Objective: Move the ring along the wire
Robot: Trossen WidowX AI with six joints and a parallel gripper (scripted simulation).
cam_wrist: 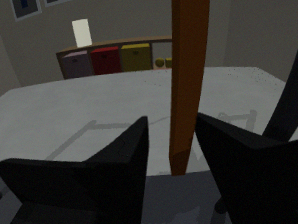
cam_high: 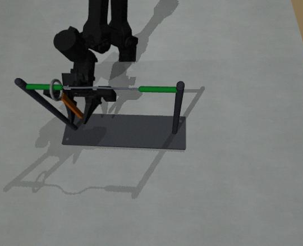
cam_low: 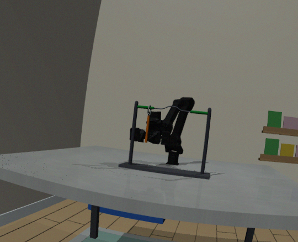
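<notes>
The grey ring [cam_high: 51, 90] hangs around the left green part [cam_high: 38, 86] [cam_low: 142, 106] of the wire. Its orange handle [cam_high: 72, 105] [cam_low: 147, 128] [cam_wrist: 187, 75] hangs down. My gripper [cam_high: 78, 122] [cam_wrist: 170, 120] is open, with its fingers on either side of the handle's lower part. In the wrist view the handle is nearer the right finger, with a wider gap to the left one; whether it touches the right finger I cannot tell. The thin grey part [cam_high: 122, 89] [cam_low: 164, 108] passes above the gripper. The other green part [cam_high: 159, 89] [cam_low: 198, 112] is at the right.
The left post [cam_high: 49, 108] [cam_low: 133, 135] [cam_wrist: 285, 115] stands close beside the gripper. The right post [cam_high: 178, 112] [cam_low: 206, 141] stands at the other end. Both rise from a dark base plate [cam_high: 145, 132] [cam_low: 164, 169] on the grey table [cam_low: 70, 188].
</notes>
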